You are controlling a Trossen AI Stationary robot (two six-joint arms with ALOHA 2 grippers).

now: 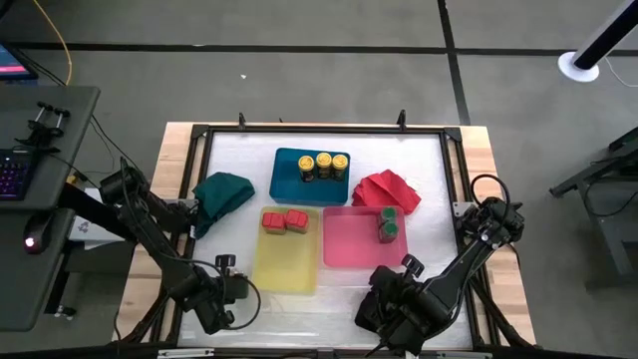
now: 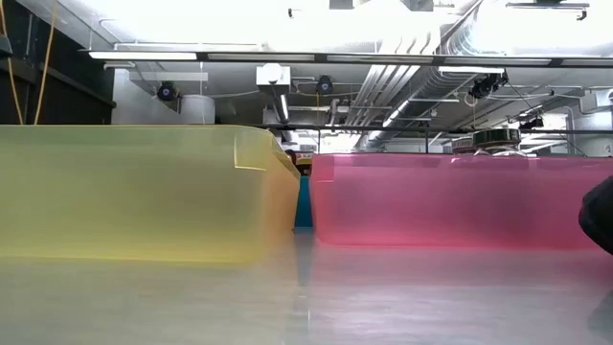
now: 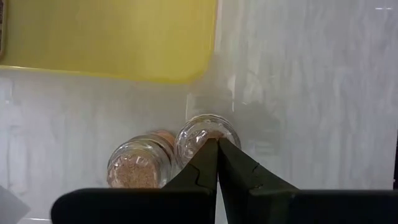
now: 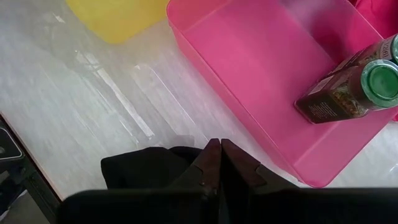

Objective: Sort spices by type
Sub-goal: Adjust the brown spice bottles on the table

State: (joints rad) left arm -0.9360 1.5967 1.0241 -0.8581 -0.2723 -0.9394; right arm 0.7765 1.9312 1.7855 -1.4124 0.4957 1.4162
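A: What sits nearest the front edge of the table?

B: Both arms. The left gripper point(image 1: 221, 317) hangs low just left of the yellow tray's near end, its two fingers pressed together with nothing between them. Right past its fingertips point(image 3: 217, 163) the left wrist view shows two clear jars point(image 3: 163, 155) standing side by side on the white table point(image 1: 429, 179), their round ends toward the camera and brown spice inside.

A: And the right arm?

B: The right gripper point(image 1: 384, 311) is folded down just in front of the pink tray point(image 1: 349, 239), fingers also closed on nothing. Its wrist camera looks over the tray's near corner.

A: How do the jars in the trays stand?

B: In the pink tray, two green-lidded jars point(image 1: 388, 225) stand upright at the far right corner, touching each other, long axis vertical. Their dark labels carry print too small to read. In the yellow tray, two red square-lidded jars point(image 1: 284, 220) stand upright side by side at the far end.

A: Farther back?

B: The blue tray point(image 1: 307, 179) holds three yellow-lidded jars point(image 1: 324, 166) upright in a row along its far side. A green cloth point(image 1: 223, 191) lies left of it, a red cloth point(image 1: 389, 189) right of it, touching the pink tray's far edge.

A: And from table height?

B: The yellow and pink tray walls, with a sliver of blue between them.
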